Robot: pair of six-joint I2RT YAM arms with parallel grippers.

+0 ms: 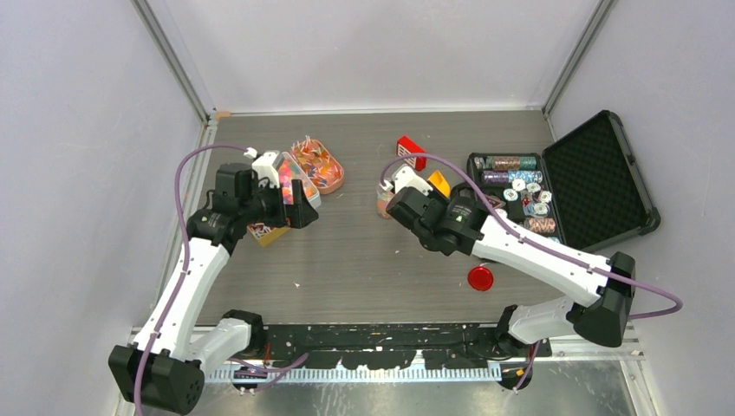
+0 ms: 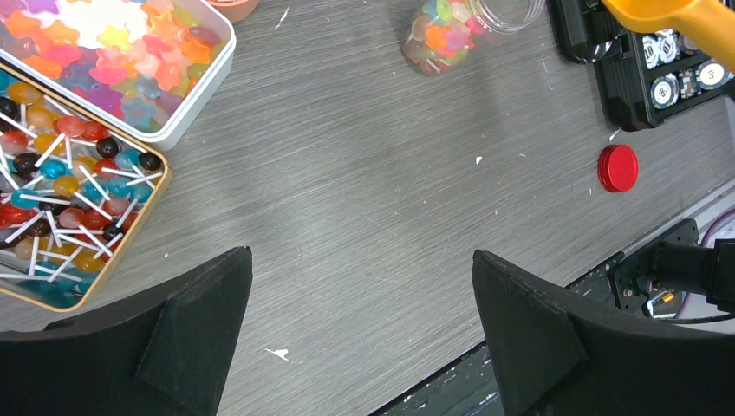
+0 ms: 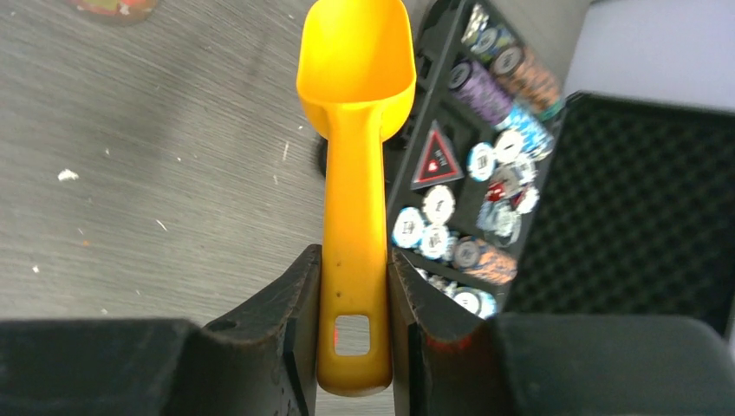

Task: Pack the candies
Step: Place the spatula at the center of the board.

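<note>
Candies (image 2: 113, 52): up at 10 o'clock from left gripper (image 2: 361, 273), well apart from both fingers. Left jaws spread wide, gripping nothing, above bare grey table (image 2: 364, 173). Nearest: round lollipops (image 2: 65, 173) on white sticks, red, blue, orange, dark, in gold-rimmed tin (image 2: 160, 186). Just beside it, farther out: white tin (image 2: 208, 91) of translucent star gummies, orange, yellow, red, purple. More star gummies in clear jar (image 2: 451, 30) at 1 o'clock; red lid (image 2: 618, 167) at 2 o'clock, apart from jar. Right gripper (image 3: 354, 260) clamped on handle of yellow scoop (image 3: 355, 78), bowl toward 12 o'clock, chip case (image 3: 485, 173) at 1 o'clock.
</note>
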